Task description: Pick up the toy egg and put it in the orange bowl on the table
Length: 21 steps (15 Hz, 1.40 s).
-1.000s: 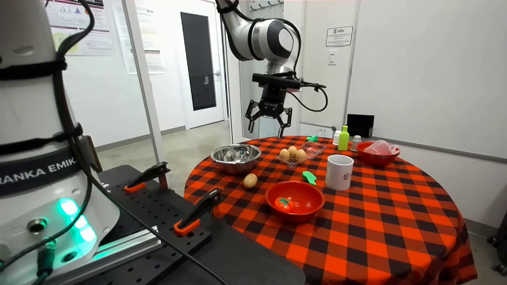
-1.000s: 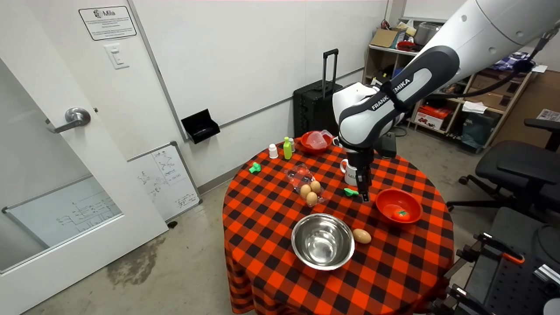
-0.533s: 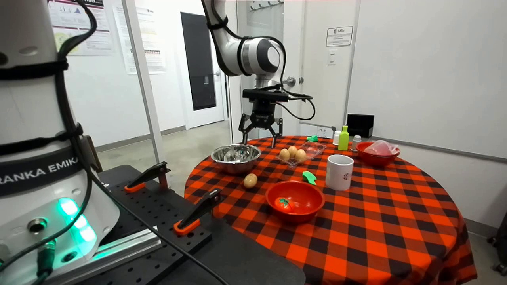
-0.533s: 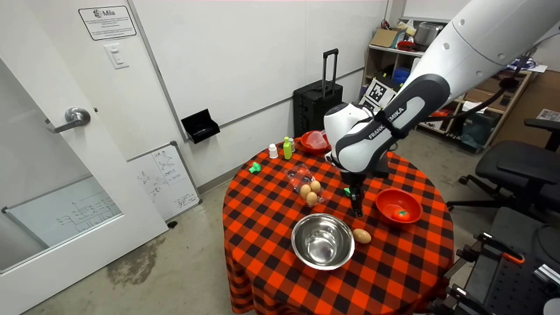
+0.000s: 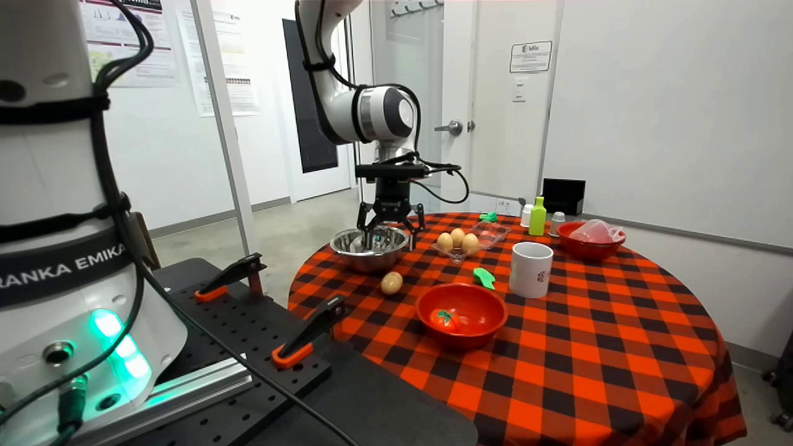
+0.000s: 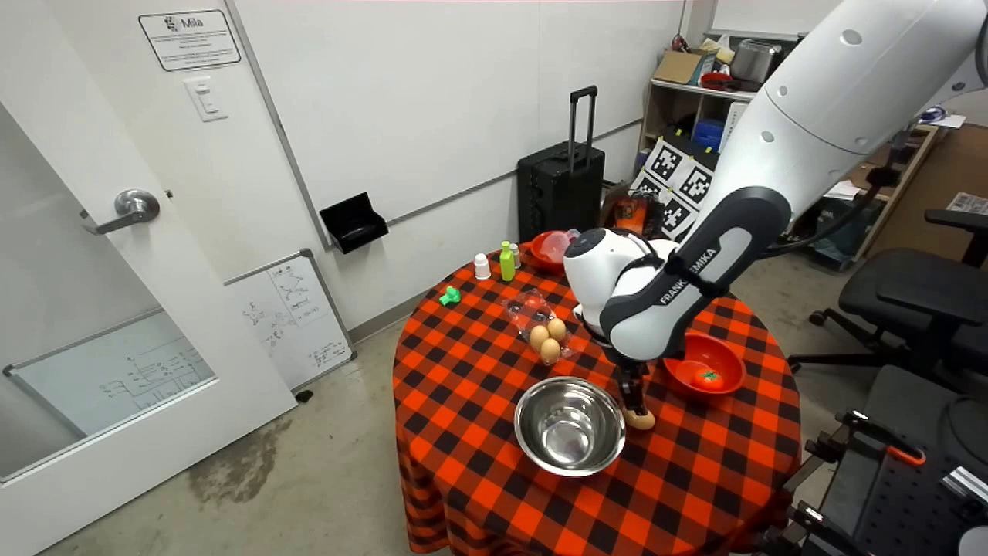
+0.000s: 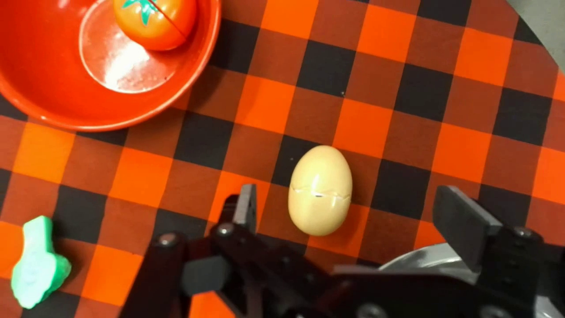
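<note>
The toy egg (image 7: pixel 320 190), pale beige with a cracked seam, lies on the checkered tablecloth. It shows in both exterior views (image 5: pixel 391 283) (image 6: pixel 641 420), partly covered by the finger in one. My gripper (image 7: pixel 345 194) is open and empty above the egg, with the egg between the fingers' lines, nearer the left finger in the wrist view. The gripper also shows in an exterior view (image 5: pixel 390 244), still above the table. The orange bowl (image 7: pixel 44 84) sits at the upper left in the wrist view and also shows in both exterior views (image 5: pixel 477 313) (image 6: pixel 704 347). A toy tomato (image 7: pixel 156 20) lies inside it.
A silver metal bowl (image 5: pixel 370 263) stands close beside the egg, its rim (image 7: pixel 415 258) under the right finger in the wrist view. A white mug (image 5: pixel 531 269), a green toy piece (image 5: pixel 484 278), a clear carton with eggs (image 5: pixel 457 241) and another red bowl (image 5: pixel 588 249) stand farther off.
The arm has come down and across toward the egg, over the edge of the metal bowl's side. The gripper has stayed open. The egg and bowls have not moved.
</note>
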### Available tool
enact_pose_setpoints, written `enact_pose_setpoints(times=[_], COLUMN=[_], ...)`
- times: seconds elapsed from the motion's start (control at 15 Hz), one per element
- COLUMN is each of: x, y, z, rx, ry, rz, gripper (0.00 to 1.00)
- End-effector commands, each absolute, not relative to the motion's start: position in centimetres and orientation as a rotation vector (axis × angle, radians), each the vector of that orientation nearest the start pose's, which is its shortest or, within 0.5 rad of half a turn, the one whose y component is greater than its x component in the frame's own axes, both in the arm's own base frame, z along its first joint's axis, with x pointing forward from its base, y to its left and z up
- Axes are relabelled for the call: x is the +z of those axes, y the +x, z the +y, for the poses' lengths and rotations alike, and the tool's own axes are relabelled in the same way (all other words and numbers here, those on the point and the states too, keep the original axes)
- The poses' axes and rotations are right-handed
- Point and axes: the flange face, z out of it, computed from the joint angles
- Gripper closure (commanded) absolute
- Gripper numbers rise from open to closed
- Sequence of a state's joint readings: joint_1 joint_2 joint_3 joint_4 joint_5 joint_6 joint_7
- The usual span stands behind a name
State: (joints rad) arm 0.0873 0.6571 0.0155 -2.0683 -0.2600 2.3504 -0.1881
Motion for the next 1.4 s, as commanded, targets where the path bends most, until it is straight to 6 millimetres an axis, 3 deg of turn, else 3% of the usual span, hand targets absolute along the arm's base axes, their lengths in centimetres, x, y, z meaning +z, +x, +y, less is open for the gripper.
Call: enact_pose_setpoints(times=[0.0, 0.27, 0.53, 1.33], x=[6.6, 4.2, 2.5, -0.9], y=[52.1, 51.4, 50.8, 51.0], z=[5.9, 6.7, 6.2, 5.2], rx=[0.568, 0.548, 0.505, 0.371], ry=[-3.168, -3.201, -3.258, -3.288], rz=[-0.834, -0.86, -0.892, -0.957], gripper=[0.0, 0.0, 0.0, 0.0])
